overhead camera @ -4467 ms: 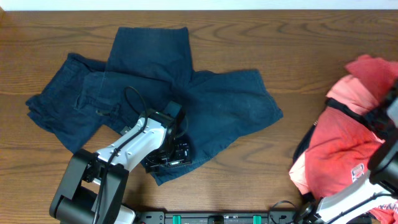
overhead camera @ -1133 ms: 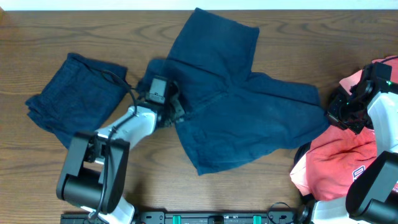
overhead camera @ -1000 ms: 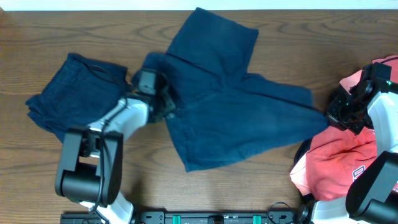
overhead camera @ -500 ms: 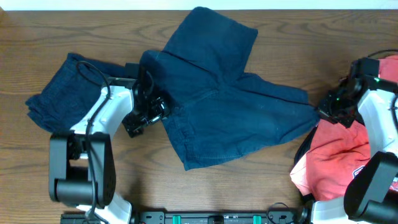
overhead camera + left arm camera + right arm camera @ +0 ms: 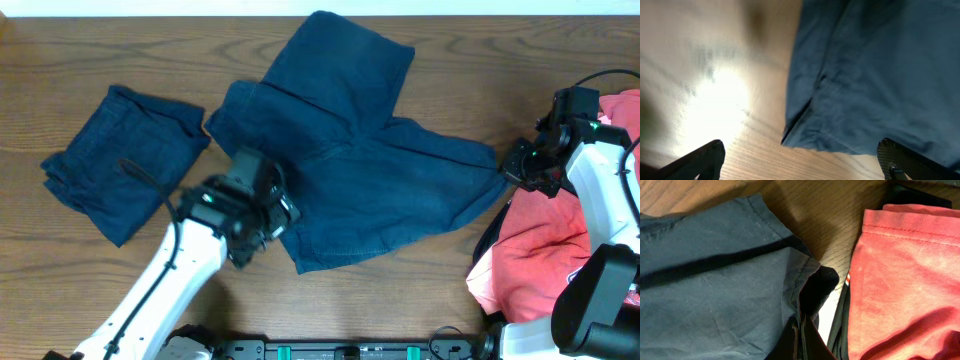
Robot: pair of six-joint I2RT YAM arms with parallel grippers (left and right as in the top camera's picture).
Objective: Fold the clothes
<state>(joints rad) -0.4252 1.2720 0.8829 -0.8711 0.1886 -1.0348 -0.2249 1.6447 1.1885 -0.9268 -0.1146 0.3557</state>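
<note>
Top-down overhead; both wrist views close over one blue garment (image 5: 370,170).

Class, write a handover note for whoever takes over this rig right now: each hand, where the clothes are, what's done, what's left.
Left hand: open, holding nothing, over the near edge of the shorts.
Right hand: shut on the shorts' right corner.
The shorts lie spread in the middle, unfolded. The navy piece at the left looks folded. Red pile at the right: an unfolded heap.
Left to do: fold the shorts, then the red pile.
</note>
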